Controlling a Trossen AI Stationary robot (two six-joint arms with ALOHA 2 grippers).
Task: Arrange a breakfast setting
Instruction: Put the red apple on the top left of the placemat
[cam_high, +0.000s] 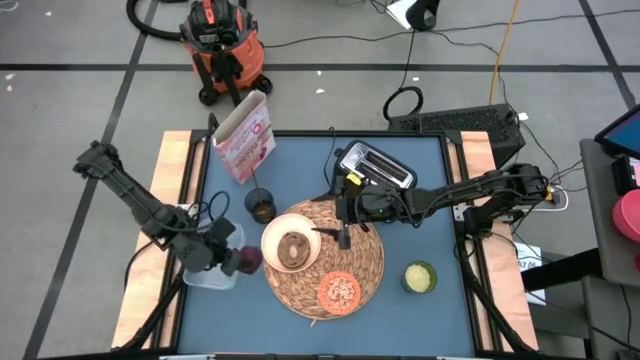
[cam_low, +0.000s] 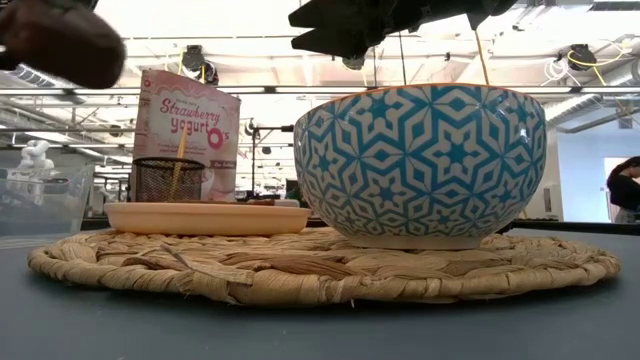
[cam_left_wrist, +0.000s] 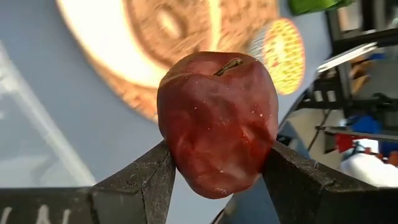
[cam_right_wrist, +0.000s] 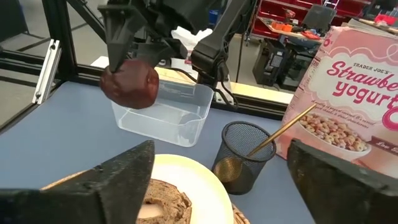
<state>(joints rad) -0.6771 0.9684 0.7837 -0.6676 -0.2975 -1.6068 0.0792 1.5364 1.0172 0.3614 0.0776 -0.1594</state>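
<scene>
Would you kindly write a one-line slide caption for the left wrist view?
Left gripper holding a dark-red apple above the blue table, with the bowl on its straw placemat beyond.

Both robot arms are dark, near-black, built of slim tubular links joined by chunkier rounded joints. The left arm sits at the left of the overhead frame, the right arm at the right. A yellow marking shows near the right arm's wrist. Black cables loop beside the left arm's wrist. Its matte black fingers are wedge-shaped and flat-faced.
</scene>
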